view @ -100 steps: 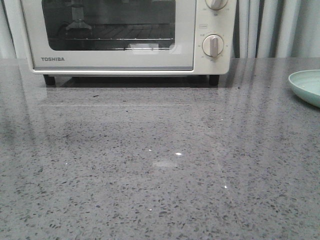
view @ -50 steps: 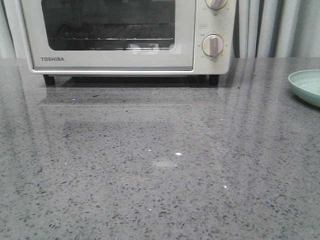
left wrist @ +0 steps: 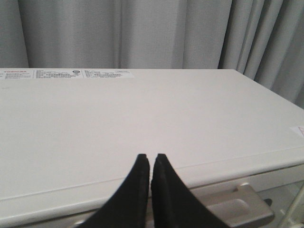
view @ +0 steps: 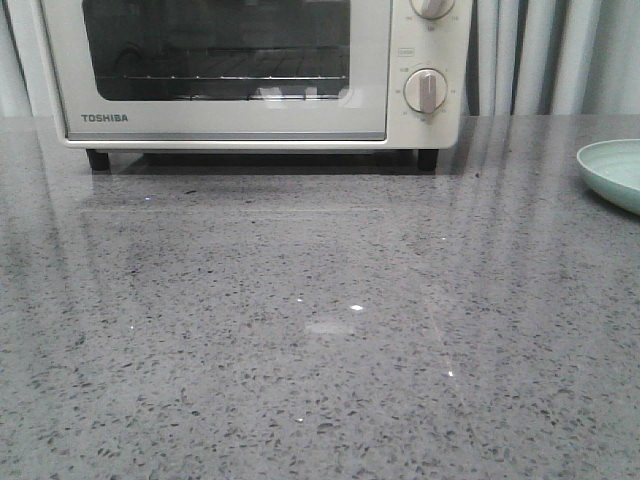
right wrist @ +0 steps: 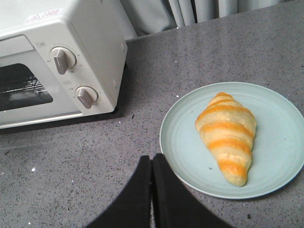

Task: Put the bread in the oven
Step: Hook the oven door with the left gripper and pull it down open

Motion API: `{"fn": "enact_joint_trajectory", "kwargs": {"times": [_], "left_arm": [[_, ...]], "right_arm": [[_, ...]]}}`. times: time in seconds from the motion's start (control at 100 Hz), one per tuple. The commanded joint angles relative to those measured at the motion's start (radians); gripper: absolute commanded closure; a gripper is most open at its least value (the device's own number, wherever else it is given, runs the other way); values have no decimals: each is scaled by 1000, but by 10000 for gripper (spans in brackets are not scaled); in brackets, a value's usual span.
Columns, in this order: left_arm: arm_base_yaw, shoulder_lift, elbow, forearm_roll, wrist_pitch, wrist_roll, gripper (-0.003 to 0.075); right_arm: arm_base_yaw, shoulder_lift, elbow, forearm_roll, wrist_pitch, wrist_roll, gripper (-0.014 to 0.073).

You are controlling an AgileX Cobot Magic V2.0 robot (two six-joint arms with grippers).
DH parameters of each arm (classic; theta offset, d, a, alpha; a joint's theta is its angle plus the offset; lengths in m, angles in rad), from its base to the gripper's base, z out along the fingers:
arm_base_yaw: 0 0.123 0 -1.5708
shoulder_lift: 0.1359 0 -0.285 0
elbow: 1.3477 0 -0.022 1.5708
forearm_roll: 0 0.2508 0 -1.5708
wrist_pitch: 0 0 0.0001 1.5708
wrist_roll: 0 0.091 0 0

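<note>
The cream-white TOSHIBA oven [view: 230, 120] stands at the back of the grey counter with its glass door closed; it also shows in the right wrist view [right wrist: 61, 61]. The bread [right wrist: 227, 135], a golden croissant-shaped roll, lies on a pale green plate [right wrist: 185, 152] to the oven's right. My right gripper [right wrist: 151, 159] is shut and empty, above the counter just beside the plate's rim. My left gripper [left wrist: 150, 157] is shut and empty, above the oven's flat white top [left wrist: 142, 114], near its front edge and the door handle [left wrist: 237, 209].
The plate's edge shows at the right border of the front view [view: 615, 170]. Grey curtains [view: 540, 50] hang behind the oven. The speckled counter [view: 320, 330] stretches in front of the oven. Neither arm shows in the front view.
The reflection seen in the oven's door glass one second ago has changed. The oven and plate have not moved.
</note>
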Motion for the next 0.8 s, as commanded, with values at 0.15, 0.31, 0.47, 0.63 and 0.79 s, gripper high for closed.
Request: {"fn": "enact_joint_trajectory", "kwargs": {"times": [0.15, 0.31, 0.47, 0.63, 0.79], "left_arm": [[-10, 8, -36, 2, -98, 0, 741], [-15, 22, -34, 2, -18, 0, 741], [-44, 22, 2, -2, 6, 0, 741], [-77, 22, 37, -9, 6, 0, 741], [-85, -9, 129, -70, 26, 0, 741]], "right_arm": [[2, 11, -36, -5, -87, -7, 661], [2, 11, -36, -5, -87, -7, 661], [2, 11, -36, -5, -87, -7, 661], [2, 11, -36, -5, -87, -7, 661], [2, 11, -36, -5, -85, -7, 661]]}}
